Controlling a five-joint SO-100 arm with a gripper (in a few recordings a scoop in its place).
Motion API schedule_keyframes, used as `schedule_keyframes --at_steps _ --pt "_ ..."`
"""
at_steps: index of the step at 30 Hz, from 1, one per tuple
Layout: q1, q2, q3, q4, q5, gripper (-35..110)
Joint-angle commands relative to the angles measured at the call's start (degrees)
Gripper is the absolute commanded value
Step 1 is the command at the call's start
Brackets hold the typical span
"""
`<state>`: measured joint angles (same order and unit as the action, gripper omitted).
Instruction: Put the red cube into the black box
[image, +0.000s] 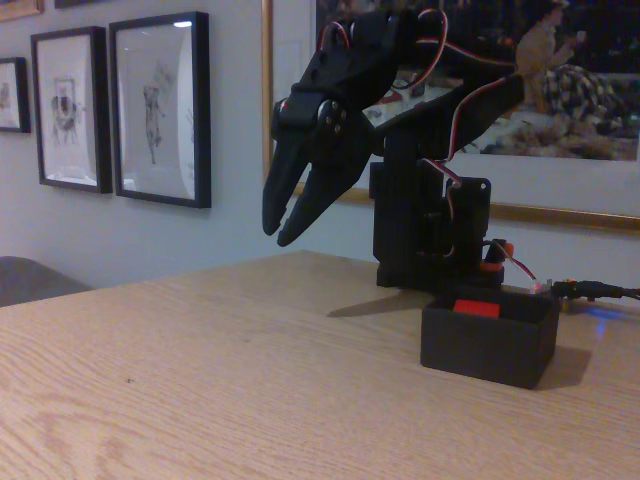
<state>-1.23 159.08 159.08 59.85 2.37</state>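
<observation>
Down inside the black box (487, 345) sits the red cube (476, 308), job looking done; gripper (281, 222) hangs high and well left, fingers slightly parted, empty, clear of the wooden table (200, 380).

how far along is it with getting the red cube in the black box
Done: the red cube already sits inside the black box, its top showing just above the rim. In hand: nothing; the end effector hangs in the air to the left of the box in the fixed view, fingers slightly apart and empty. Left: apparently nothing beyond parking the arm.
</observation>
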Motion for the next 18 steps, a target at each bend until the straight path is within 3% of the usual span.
schedule_keyframes --at_steps 1,18 --pt "-0.5 1.8 0.7 0.3 0.6 5" --pt "-0.4 1.6 1.1 -0.3 0.4 4"
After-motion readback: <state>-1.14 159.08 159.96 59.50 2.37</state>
